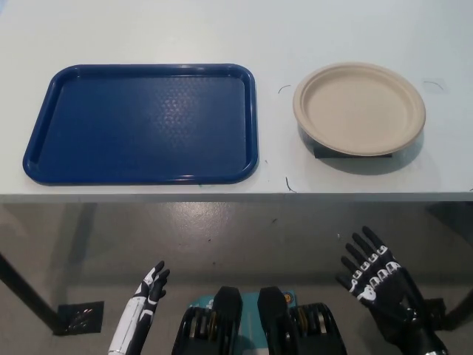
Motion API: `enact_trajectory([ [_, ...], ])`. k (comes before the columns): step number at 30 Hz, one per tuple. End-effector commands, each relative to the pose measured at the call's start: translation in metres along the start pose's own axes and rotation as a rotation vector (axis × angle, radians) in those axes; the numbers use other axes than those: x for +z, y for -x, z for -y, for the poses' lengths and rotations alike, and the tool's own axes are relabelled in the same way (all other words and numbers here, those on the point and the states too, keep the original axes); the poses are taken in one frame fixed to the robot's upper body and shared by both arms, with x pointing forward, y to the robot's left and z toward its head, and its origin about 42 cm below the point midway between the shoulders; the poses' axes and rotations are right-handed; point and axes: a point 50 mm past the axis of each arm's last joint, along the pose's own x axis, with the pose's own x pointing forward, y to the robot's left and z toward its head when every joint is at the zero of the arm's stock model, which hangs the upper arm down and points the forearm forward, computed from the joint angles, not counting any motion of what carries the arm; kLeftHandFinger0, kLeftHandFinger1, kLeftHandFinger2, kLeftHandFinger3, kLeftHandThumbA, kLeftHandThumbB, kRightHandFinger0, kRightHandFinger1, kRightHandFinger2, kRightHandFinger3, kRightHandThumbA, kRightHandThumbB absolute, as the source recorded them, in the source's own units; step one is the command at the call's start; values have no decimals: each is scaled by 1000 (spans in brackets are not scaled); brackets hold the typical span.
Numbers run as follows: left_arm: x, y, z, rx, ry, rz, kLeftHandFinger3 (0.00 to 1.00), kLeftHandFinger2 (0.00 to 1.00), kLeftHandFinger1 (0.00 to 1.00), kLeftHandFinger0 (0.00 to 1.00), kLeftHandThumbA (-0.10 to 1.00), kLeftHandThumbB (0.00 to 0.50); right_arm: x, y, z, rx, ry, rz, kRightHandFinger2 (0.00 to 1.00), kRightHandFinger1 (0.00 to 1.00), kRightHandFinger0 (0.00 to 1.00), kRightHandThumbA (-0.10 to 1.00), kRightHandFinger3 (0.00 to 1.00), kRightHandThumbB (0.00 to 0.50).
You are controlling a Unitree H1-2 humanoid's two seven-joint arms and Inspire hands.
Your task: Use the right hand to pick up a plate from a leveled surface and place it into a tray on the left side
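Observation:
A beige round plate [359,108] rests on a low dark block at the right of the white table [222,29]. A dark blue tray [144,122] lies empty at the table's left. My black right hand [377,279] hangs below the table's front edge at the lower right, open with fingers spread, well short of the plate. My white left hand [148,290] rests at the lower left below the table, fingers apart and holding nothing.
The table's front edge [222,197] runs across the middle of the view, with grey floor beneath. A dark table leg and foot plate [77,318] stand at the lower left. Small pen marks dot the table beside the plate.

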Motion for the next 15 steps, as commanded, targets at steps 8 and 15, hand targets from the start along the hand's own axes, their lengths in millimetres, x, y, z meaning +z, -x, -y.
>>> enact_trajectory([
  [8, 17, -10, -5, 3, -51, 79, 1000, 1000, 1000, 1000, 1000, 36, 76, -19, -45, 351, -681, 97, 1000, 1000, 1000, 1000, 1000, 342],
  [15, 17, -11, -5, -4, -49, 80, 1000, 1000, 1000, 1000, 1000, 35, 78, -24, -43, 322, -719, 97, 1000, 1000, 1000, 1000, 1000, 354],
])
